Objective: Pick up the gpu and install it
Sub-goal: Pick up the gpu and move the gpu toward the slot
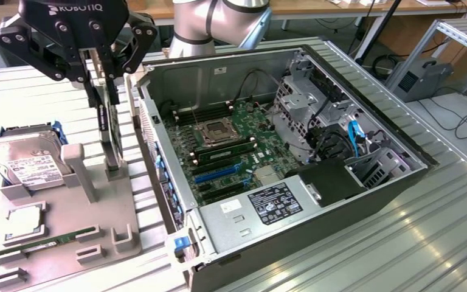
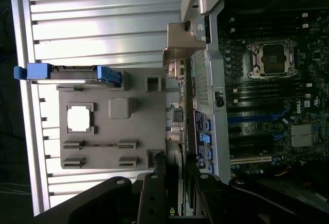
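Where the scene lies closest in the exterior view, a grey parts tray (image 1: 63, 213) sits on a ribbed metal table (image 1: 428, 231), just beside the open computer case (image 1: 242, 243), on the exterior view's left of it. At the tray's near end lies a narrow green RAM stick (image 1: 34, 243), with a square processor chip (image 1: 24, 222) just behind it. Farther back a silver hard drive (image 1: 24, 161) leans in its blue-tabbed caddy. Between the drive and the case wall, the gpu (image 1: 110, 131) stands upright on edge, its lower end among the tray's posts; whether it touches them cannot be told. Above, the gripper (image 1: 109, 76) is clenched on the gpu's upper part. Inside the case the motherboard (image 1: 225, 146) lies exposed, blue expansion slots (image 1: 217, 173) unfilled. Beyond the case rises the grey robot arm (image 1: 213, 21).
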### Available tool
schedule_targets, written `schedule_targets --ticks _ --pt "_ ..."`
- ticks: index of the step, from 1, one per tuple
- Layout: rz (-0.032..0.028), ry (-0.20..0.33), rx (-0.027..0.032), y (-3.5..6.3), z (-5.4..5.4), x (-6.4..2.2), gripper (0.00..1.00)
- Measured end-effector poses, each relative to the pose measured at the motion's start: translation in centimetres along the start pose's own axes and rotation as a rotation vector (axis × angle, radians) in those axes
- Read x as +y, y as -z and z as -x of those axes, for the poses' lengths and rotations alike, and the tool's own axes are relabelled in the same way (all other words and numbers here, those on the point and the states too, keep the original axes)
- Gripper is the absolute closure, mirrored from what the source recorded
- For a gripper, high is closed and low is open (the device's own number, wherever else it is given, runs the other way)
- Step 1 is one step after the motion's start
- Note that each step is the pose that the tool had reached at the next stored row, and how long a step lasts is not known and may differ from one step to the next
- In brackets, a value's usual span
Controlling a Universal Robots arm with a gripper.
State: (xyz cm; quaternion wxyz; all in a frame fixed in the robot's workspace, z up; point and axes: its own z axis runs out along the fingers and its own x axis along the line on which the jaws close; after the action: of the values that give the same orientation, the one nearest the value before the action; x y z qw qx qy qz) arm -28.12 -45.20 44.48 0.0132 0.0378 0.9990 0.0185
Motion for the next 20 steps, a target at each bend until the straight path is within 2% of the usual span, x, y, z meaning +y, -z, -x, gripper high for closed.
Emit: schedule_targets --ticks 20 --pt "0.0000 0.000 0.0000 -0.57 0.32 0.00 0.74"
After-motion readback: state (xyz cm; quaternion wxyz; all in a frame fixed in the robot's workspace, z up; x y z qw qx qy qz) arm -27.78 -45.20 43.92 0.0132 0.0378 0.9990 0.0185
